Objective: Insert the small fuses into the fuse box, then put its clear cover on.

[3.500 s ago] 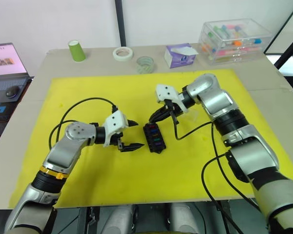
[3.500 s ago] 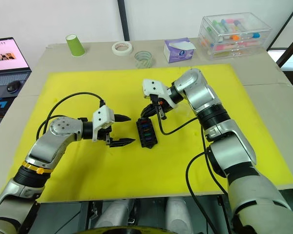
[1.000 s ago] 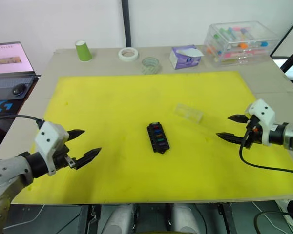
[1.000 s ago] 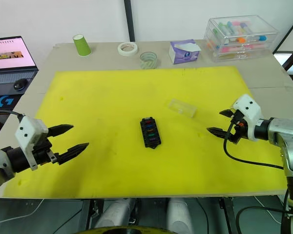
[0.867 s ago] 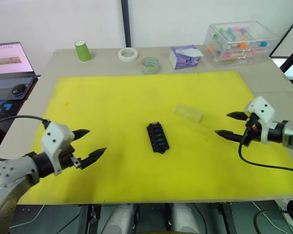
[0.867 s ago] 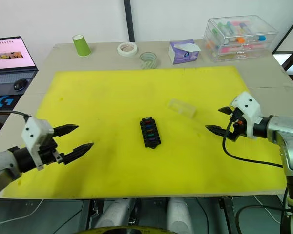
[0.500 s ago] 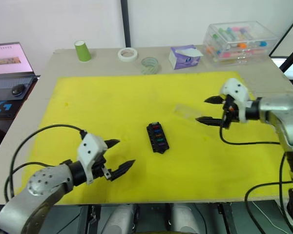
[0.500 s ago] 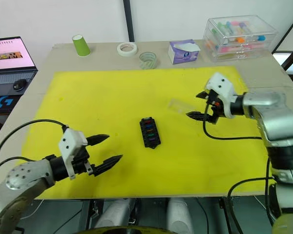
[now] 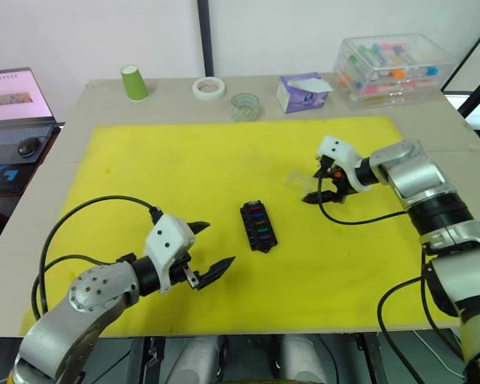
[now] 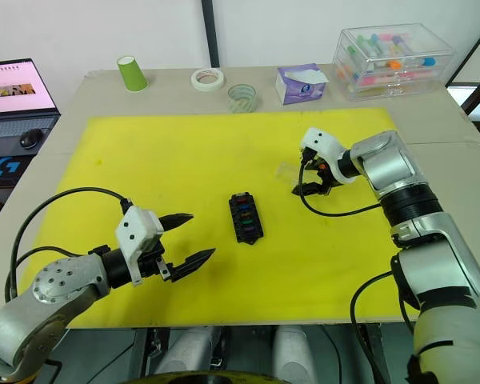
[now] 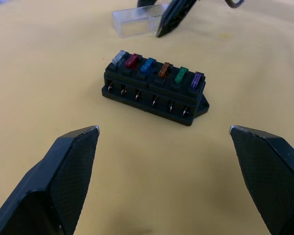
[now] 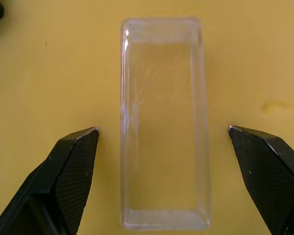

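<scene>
- Fuse box (image 9: 258, 226), a small black block, lies on the yellow mat (image 9: 184, 176) between the two grippers, ahead of the left one and off to the inner side of the right one.
- Small fuses (image 11: 156, 69) stand in a row of six in its top slots: clear, red, blue, brown-orange, green and purple, as the left wrist view shows them.
- Clear cover (image 12: 164, 122) lies flat on the mat just under the right gripper (image 10: 309, 172), lengthwise between its two fingers, touched by neither; it is well apart from the fuse box.
- Right gripper's fingers are spread wide, one on either long side of the cover, with bare mat showing in each gap.
- Left gripper (image 10: 184, 238) hovers low over the mat, aimed at the fuse box, its fingers also spread wide and holding nothing.
- In the left wrist view the box sits beyond the fingertips, centred in the gap, with the cover and the right gripper's dark finger farther off behind it.
- Beyond the mat, far from both grippers, stand a green cup (image 9: 133, 82), two tape rolls (image 9: 207, 87), a tissue box (image 9: 303, 91) and a large clear storage box (image 9: 392, 69).
- Laptop (image 9: 10, 100) sits off the table's edge, out past the left gripper.
</scene>
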Tool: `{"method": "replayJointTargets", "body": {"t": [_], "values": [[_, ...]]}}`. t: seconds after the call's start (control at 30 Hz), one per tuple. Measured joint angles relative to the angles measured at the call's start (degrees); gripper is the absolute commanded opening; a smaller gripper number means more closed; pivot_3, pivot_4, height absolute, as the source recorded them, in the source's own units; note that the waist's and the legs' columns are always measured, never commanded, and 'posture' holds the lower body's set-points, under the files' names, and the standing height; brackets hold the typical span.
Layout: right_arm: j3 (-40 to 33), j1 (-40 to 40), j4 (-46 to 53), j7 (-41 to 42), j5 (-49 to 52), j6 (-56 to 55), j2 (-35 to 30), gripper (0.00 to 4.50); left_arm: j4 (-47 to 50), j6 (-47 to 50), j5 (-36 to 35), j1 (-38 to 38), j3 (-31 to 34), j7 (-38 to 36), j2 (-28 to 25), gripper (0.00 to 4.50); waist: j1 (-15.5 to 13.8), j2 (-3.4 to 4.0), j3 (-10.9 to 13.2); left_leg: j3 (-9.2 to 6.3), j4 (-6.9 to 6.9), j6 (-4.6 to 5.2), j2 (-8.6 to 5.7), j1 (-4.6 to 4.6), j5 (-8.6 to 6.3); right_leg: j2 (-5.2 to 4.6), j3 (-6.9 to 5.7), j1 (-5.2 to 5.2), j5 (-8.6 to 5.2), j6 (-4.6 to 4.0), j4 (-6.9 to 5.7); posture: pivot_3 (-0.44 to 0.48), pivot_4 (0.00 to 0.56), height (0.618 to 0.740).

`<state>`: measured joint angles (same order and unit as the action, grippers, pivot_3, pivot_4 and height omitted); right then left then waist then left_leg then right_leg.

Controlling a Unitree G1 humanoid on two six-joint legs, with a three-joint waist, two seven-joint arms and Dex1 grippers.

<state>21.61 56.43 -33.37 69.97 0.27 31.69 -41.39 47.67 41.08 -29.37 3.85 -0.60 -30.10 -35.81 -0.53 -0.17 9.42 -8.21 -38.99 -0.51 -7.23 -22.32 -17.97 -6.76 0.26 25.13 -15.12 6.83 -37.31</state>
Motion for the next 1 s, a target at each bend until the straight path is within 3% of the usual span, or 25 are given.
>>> {"method": "replayJointTargets", "body": {"t": [0.03,0.13,0.33,0.57,0.8,1.0], "values": [[-0.06,0.48,-1.04,0.3,-0.13,-0.39,0.28,4.48,0.02,0.03,0.01,0.03,0.0,0.22,0.0,4.5,-0.01,0.0,0.0,0.0,0.0,0.0,0.0,0.0,0.0,0.0,0.0,0.0,0.0,0.0,0.0,0.0,0.15,0.74],[-0.31,1.53,-3.47,0.57,-0.28,-1.03,1.67,3.85,0.04,0.07,0.03,0.33,-0.46,0.43,0.04,4.5,0.02,0.0,0.0,0.0,-0.01,0.0,0.0,0.0,0.0,0.01,0.0,0.0,0.0,0.0,0.0,0.0,0.15,0.74],[-0.83,2.25,-4.74,0.76,-1.24,-1.89,2.03,1.9,0.01,1.01,-0.07,-0.12,-1.06,1.57,1.26,4.5,0.01,0.0,0.0,0.0,0.0,0.0,0.0,0.0,0.0,0.01,0.0,0.01,0.0,0.0,-0.01,0.0,0.15,0.74],[-2.13,2.18,-2.94,1.33,-1.23,-0.29,1.78,1.88,-1.17,4.98,-1.31,-4.71,-5.06,3.31,4.98,4.5,-0.03,0.01,0.0,0.01,-0.02,0.0,0.0,0.0,0.0,0.0,0.01,0.01,0.01,0.01,-0.02,0.0,0.15,0.74],[-4.43,2.08,13.12,1.58,1.11,8.52,1.62,1.88,-7.43,6.27,0.75,-5.06,-10.61,6.18,9.13,4.5,0.0,0.01,0.0,0.01,-0.01,0.0,0.0,-0.02,0.0,0.01,0.04,0.07,0.01,0.01,-0.04,0.0,0.15,0.74],[-4.86,2.4,18.16,-0.53,2.58,12.83,2.42,1.88,-8.88,6.36,5.19,-6.07,-16.96,10.78,14.23,4.5,-0.4,0.01,0.0,0.0,-0.12,0.0,-0.08,-0.04,0.0,-0.04,0.04,0.01,0.05,0.08,-0.03,0.0,0.15,0.74]]}}
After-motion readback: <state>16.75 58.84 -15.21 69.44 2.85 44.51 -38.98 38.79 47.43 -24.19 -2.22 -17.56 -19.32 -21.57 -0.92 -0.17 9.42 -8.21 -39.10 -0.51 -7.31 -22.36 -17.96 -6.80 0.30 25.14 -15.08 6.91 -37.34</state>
